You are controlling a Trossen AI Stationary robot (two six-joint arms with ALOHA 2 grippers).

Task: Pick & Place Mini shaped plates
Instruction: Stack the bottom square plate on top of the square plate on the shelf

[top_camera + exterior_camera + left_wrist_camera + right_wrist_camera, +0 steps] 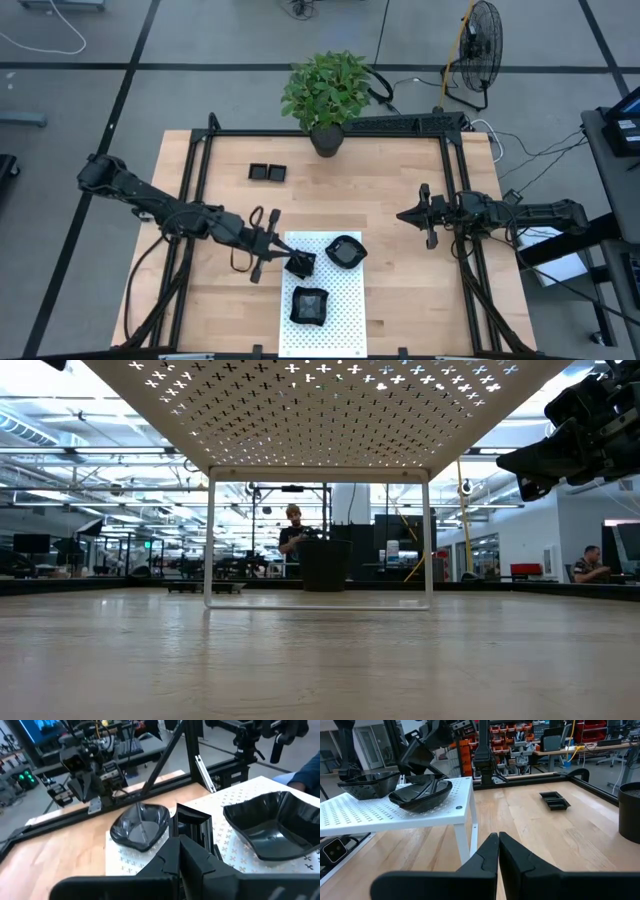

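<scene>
The wooden table [400, 270] carries a black frame [455, 200] along its edges and, at its near edge, a white dotted raised stand [335, 300] on thin legs, under which the low view looks across bare boards into a large workshop with benches and people seated far behind. On the stand lie three of the mini shaped plates: a squarish dish [309, 305] nearest, empty; a small square plate [302, 264] at the stand's left edge; and a rounded dish [345, 251] toward the far right corner, empty in the left wrist view [140, 825]. The left gripper [292, 262] reaches over the stand's left edge, its jaws pressed together at the small square plate, which stands tilted on edge just ahead of the fingertips; whether it is pinched or merely touched cannot be told. The right gripper [405, 215] hangs above bare table well to the right of the stand, its jaws pressed together on nothing. Farther back, two more small square plates [267, 173] lie side by side on the wood, touching. A potted plant [327, 95] stands at the far edge, and a floor fan [480, 50] stands on the grey floor beyond.
</scene>
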